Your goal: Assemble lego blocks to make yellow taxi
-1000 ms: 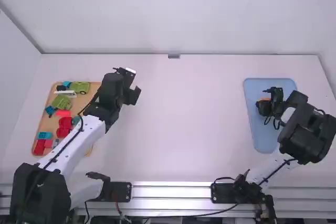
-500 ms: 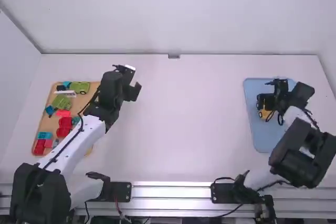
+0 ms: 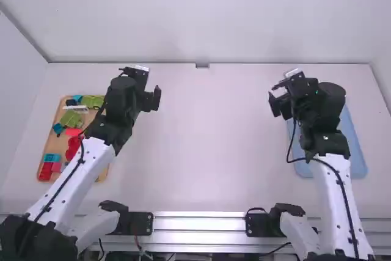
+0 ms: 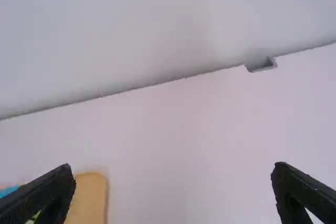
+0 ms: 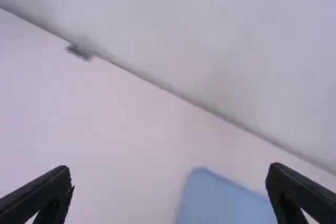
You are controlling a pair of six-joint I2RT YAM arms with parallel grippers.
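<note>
Nearest: one metal rail (image 3: 198,224) along the near side of the white bench (image 3: 214,139), carrying two arms, left (image 3: 76,172) and right (image 3: 336,200), each with one black cable.

Left side, one wooden tray (image 3: 104,173) holds the blocks. Count, near end outward: one red block (image 3: 45,171), one pink block (image 3: 56,167) beside it, one blue block (image 3: 52,158); red rounded pieces (image 3: 73,143), number uncertain, partly behind the left arm; one flat coral-red block (image 3: 73,132); a second blue block (image 3: 58,128); one green block piece (image 3: 71,119); one white bar (image 3: 76,109); one black piece (image 3: 71,102); a third blue block (image 3: 77,98); a second green block piece (image 3: 91,100). The left arm crosses the tray's inner side.

Right side, one blue tray (image 3: 355,151). Right arm stands over much of it; contents under there hidden, so I cannot place a yellow taxi.

Farther out: left end effector (image 3: 148,86) over bench beyond the wooden tray, released, fingers spread. Right end effector (image 3: 281,95) just inward of the blue tray, also released, fingers wide apart.

Farthest: one grey bracket (image 3: 202,65) where bench meets wall (image 3: 201,16).
</note>
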